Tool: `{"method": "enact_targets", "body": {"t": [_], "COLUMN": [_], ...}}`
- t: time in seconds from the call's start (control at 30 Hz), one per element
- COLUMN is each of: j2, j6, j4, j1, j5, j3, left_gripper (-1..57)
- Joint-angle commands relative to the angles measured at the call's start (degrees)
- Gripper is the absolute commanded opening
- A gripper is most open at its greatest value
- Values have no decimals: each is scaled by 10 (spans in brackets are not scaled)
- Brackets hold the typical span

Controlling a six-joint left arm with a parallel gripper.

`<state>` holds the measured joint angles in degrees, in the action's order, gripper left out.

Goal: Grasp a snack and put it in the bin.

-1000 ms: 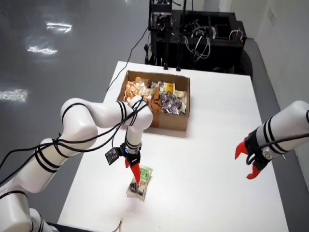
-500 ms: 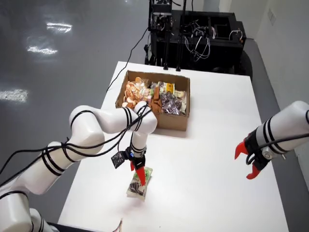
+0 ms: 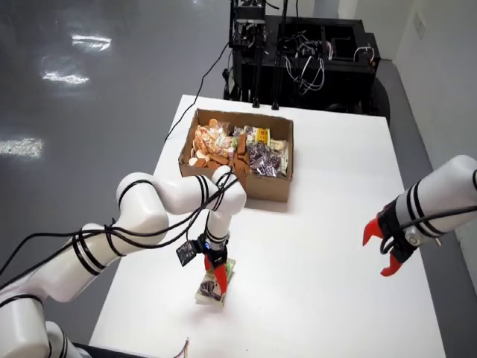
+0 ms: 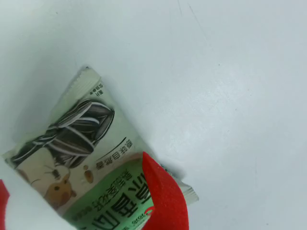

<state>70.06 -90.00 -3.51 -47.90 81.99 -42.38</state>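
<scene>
A pale green snack packet (image 4: 81, 143) with striped sunflower seeds printed on it lies flat on the white table (image 3: 313, 283). In the view from above it shows as a small packet (image 3: 223, 270) near the table's front left. My gripper (image 3: 215, 277) points straight down onto it. In the view that rides on the gripper (image 4: 72, 170), one red finger (image 4: 163, 196) overlaps the packet's right part and the other peeks in at the left edge. The jaws stand apart with the packet between them, uncrumpled. The cardboard box (image 3: 261, 190) sits further back on the table.
The cardboard box holds several snack packets (image 3: 261, 153) and orange snacks (image 3: 209, 142). A second white arm with an open red gripper (image 3: 384, 250) hangs over the table's right side. Black equipment with cables (image 3: 305, 52) stands behind the table.
</scene>
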Motion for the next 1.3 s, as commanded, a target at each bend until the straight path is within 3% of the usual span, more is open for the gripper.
{"method": "enact_targets", "body": {"t": [0.03,0.37,0.7,0.97,1.3], "j2": [18,49,77,90,93], "j6": [0,0,0,0,0], "j4": [-3,-8,-22,-28,-58], "j1": [1,1,-3,-5,-9], "j5": [-1,-1,-1,-2,-2], "j3": [17,54,107,140,192], "left_gripper": [548,518,341,263,170]}}
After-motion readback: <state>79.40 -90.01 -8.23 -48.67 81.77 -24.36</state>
